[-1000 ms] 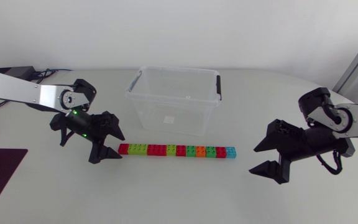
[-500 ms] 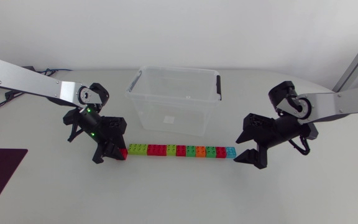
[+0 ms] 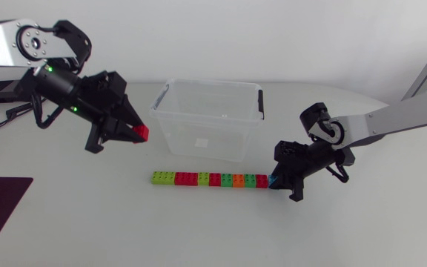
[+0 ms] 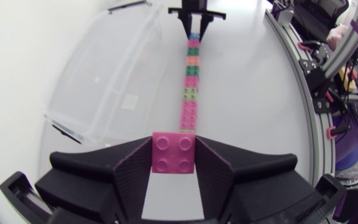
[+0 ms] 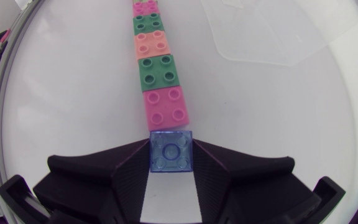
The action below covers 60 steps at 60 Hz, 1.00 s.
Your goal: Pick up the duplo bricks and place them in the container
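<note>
White table [image 3: 199, 233] bears a brick row [image 3: 210, 179], perhaps joined.

Red brick [image 3: 144, 133] in the black left gripper [image 3: 139, 134], green lights [image 3: 73, 110] glowing on it. Clear blue brick [image 5: 171, 151] in the black right gripper [image 5: 171, 157]. The row [image 3: 213, 179], nine to three o'clock: lime, red, lime, red, green, orange, green, red. Container [image 3: 199, 138] is clear, handles [image 3: 260, 101] black; table [image 3: 199, 230] white.
</note>
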Available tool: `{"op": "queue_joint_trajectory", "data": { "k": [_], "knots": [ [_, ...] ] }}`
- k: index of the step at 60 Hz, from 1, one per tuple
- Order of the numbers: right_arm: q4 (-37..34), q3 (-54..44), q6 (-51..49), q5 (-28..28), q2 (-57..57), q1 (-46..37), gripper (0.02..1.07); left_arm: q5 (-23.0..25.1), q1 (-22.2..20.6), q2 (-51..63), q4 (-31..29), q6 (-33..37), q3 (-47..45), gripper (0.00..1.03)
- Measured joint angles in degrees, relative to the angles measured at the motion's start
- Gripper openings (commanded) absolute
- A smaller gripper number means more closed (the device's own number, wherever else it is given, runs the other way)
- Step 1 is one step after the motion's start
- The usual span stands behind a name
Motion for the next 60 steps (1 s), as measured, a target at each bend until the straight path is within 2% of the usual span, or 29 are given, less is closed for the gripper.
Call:
{"op": "queue_joint_trajectory", "data": {
  "k": [6,15,21,22,24,27,28,31,39,43,49,53,60],
  "knots": [
    [-0.72,0.11,-0.2,0.7,-0.33,0.02,0.28,1.95,-1.46,0.11,5.18,-5.44,3.48,0.36],
    [-8.94,-0.83,-0.66,2.19,-7.76,-1.51,0.27,2.38,-3.91,4.33,22.67,-18.12,5.01,0.39],
    [-13.57,0.42,-0.61,2.16,-14.97,-2.12,0.27,2.43,-4.74,9.01,29.7,-25.03,7.13,0.42],
    [-14.14,0.76,-0.59,2.16,-15.76,-2.12,0.27,2.27,-4.83,9.86,30.29,-25.88,7.69,0.45],
    [-16.09,2.64,-0.15,2.12,-18.36,-1.99,0.27,1.16,-5.31,12.41,31.82,-27.82,9.38,0.73],
    [-17.44,4.98,0.72,2.14,-20.15,-1.6,0.27,-1.36,-5.77,14.43,34.18,-29.42,10.32,0.95],
    [-17.66,5.68,0.98,2.1,-20.59,-1.46,0.27,-1.75,-5.84,14.84,34.91,-29.75,10.36,0.99],
    [-18.34,8.79,2.49,2.1,-21.99,-0.46,0.27,-2.64,-5.86,15.8,36.89,-30.97,10.36,0.99],
    [-18.86,17.42,6.67,1.46,-22.6,2.78,0.27,-3.13,-4.72,13.88,37.88,-31.87,8.44,0.99],
    [-17.53,21.9,9.68,0.98,-22.27,4.26,0.27,-1.7,-2.58,8.39,34.1,-30.47,4.42,0.99],
    [-12.55,26.05,13.81,0.81,-20.39,5.7,0.28,-0.94,0.28,-0.55,26.36,-23.12,-1.11,0.99],
    [-8.85,27.54,16.26,0.79,-17.99,6.75,0.29,-1.03,1.33,-6.73,23.17,-15.96,-7.72,0.99],
    [-4.02,28.76,19.41,0.85,-12.57,8.72,0.29,-2.38,1.29,-8.22,20.44,-7.67,-16.96,0.99]
  ]
}}
